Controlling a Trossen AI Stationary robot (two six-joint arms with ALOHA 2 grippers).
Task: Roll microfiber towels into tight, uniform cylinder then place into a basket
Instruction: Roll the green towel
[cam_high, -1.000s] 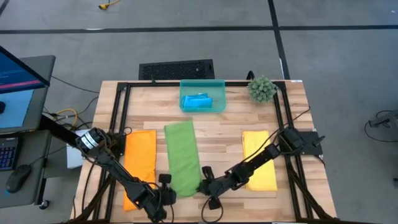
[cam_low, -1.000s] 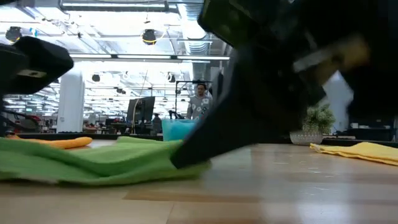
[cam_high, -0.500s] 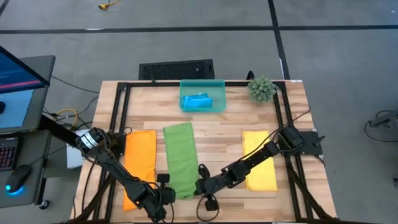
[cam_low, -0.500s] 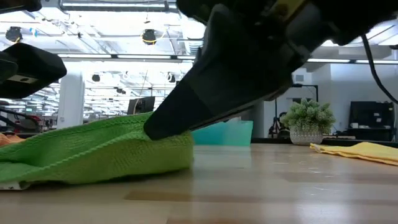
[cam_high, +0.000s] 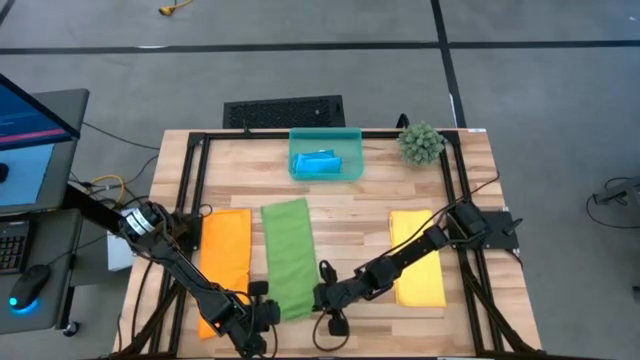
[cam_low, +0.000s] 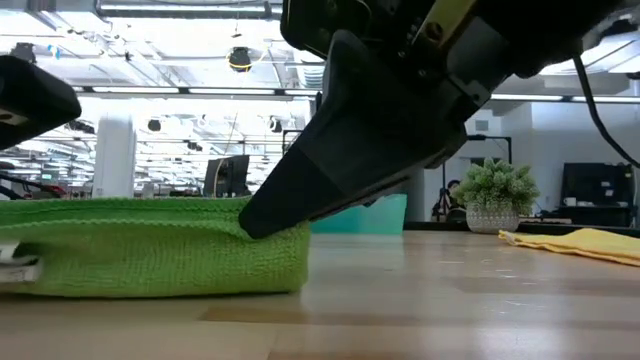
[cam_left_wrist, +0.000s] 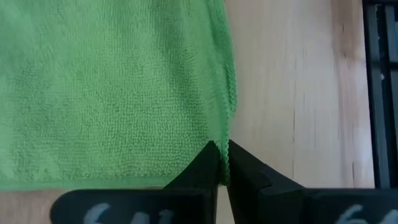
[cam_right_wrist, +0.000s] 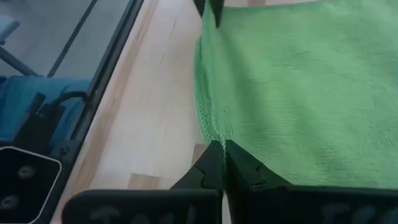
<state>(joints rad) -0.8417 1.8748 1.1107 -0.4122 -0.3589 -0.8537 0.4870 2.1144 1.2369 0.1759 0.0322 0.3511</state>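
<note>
The left gripper (cam_left_wrist: 222, 163) pinches one near corner of the long green microfiber towel (cam_high: 287, 255), and the right gripper (cam_right_wrist: 222, 160) pinches the other. The cloth lies flat between the orange towel (cam_high: 224, 255) and yellow towel (cam_high: 415, 255).

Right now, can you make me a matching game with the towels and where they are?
Things:
1. green towel
2. blue towel
3. orange towel
4. yellow towel

Places:
A. inside the basket
B. flat under the right arm
C. pinched at its near corners by the left gripper and the right gripper
D. flat beside the left arm

Pairs: 1-C, 2-A, 3-D, 4-B
</note>
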